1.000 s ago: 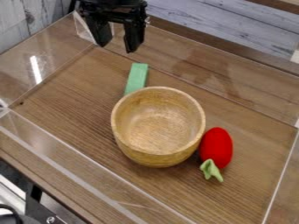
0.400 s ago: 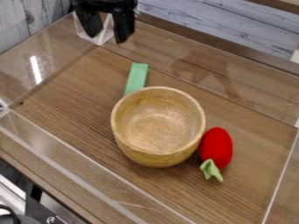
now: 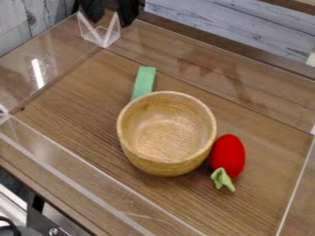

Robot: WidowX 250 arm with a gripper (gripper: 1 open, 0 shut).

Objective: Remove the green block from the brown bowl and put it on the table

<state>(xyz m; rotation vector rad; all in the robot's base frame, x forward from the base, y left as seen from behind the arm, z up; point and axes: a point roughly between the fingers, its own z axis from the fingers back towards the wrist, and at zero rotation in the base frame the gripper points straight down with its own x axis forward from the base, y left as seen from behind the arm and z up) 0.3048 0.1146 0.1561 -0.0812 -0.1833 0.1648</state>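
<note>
Red strawberry (image 3: 227, 155) touches bowl (image 3: 168, 132) lower right; green block (image 3: 144, 83) lies near-vertical on table (image 3: 74, 111), upper left of bowl; gripper (image 3: 109, 11) open, empty.

A red strawberry toy (image 3: 227, 154) lies on the wood-grain surface at the lower right. It rests on its side, its red body towards the rear and its small green leaves (image 3: 222, 178) pointing to the near edge. The red body shows a soft, matte fabric skin.

Clear acrylic walls (image 3: 50, 69) enclose the surface on all visible sides; glare streaks mark the left panel. A small clear acrylic piece (image 3: 99, 33) stands at the far left corner.

Behind the enclosure, a pale grey plank wall (image 3: 246, 23) runs across the top right. A dark fitting (image 3: 43, 226) sits at the bottom left corner; detail is unclear.
</note>
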